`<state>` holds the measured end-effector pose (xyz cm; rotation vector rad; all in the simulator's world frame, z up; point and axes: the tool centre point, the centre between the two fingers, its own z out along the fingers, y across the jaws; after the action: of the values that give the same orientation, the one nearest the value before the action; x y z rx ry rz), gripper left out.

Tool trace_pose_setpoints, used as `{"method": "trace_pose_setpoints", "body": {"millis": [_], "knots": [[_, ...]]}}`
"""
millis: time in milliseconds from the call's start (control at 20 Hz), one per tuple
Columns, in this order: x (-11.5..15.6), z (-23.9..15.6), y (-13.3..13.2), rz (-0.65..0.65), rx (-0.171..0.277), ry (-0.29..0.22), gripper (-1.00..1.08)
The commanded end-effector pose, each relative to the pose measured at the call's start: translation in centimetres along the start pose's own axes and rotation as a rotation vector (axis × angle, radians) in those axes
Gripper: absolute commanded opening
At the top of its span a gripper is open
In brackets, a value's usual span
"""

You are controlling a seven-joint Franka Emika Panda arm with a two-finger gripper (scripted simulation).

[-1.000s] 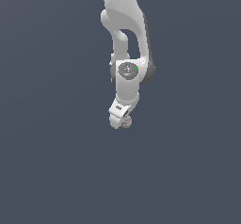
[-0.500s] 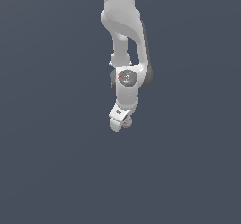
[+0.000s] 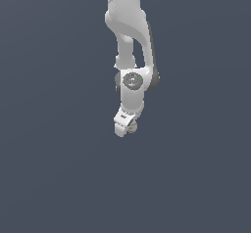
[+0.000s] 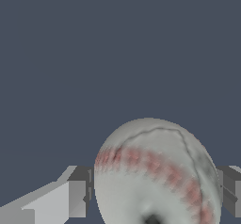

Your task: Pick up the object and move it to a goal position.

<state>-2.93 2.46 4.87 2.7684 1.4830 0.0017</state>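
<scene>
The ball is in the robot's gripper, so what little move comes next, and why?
Probably keep the gripper shut and carry the ball gently onward. The wrist view shows fingers on both sides of it, and no goal marker is in view.

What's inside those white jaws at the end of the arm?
A small whitish ball with reddish stitch marks sits between the gripper jaws. Its far side is hidden, and the exterior view shows only a sliver.
</scene>
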Motion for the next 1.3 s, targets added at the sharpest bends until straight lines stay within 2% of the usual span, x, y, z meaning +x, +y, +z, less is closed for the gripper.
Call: {"method": "trace_pose_setpoints", "body": {"millis": [0,300,550,1250], "knots": [[0.0,0.0,0.0,0.0,0.0,0.0,-1.0],[-1.1,-1.1,0.4,0.0,0.0,0.0,-1.0],[-3.4,-3.2,1.1,0.0,0.0,0.0,-1.0],[-14.5,-14.1,4.8,-0.001,0.002,0.002,-1.0]]}}
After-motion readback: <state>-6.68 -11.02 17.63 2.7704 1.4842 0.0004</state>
